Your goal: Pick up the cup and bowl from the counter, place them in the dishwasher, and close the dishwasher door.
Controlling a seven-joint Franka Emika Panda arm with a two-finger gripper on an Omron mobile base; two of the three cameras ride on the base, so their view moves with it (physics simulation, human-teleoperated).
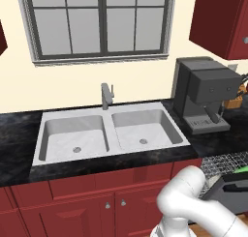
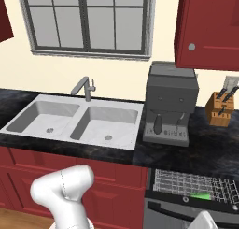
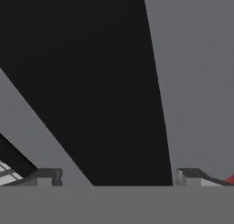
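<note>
My gripper [image 3: 119, 177] is open, its two dark fingertips [image 3: 48, 175] far apart with nothing between them. It sits close against the dishwasher, facing the door's black handle and its flat grey panel [image 3: 196, 72]. The silver wire rack [image 2: 191, 182] shows under the black speckled counter [image 2: 210, 148], right of the sink. A green thing [image 2: 201, 196] lies in the rack [image 1: 227, 161]; I cannot tell whether it is the cup or the bowl. The grey dishwasher door [image 2: 170, 217] leans out, ajar, below the rack. My white arm [image 1: 193, 202] reaches down toward it.
A steel double sink [image 1: 109, 132] with a faucet [image 1: 106, 96] is set in the counter. A dark grey coffee machine [image 2: 170, 104] stands above the dishwasher, with a wooden knife block [image 2: 220, 109] to its right. Dark red cabinet fronts [image 1: 87, 202] run below, and wall cabinets [image 2: 210, 27] hang above.
</note>
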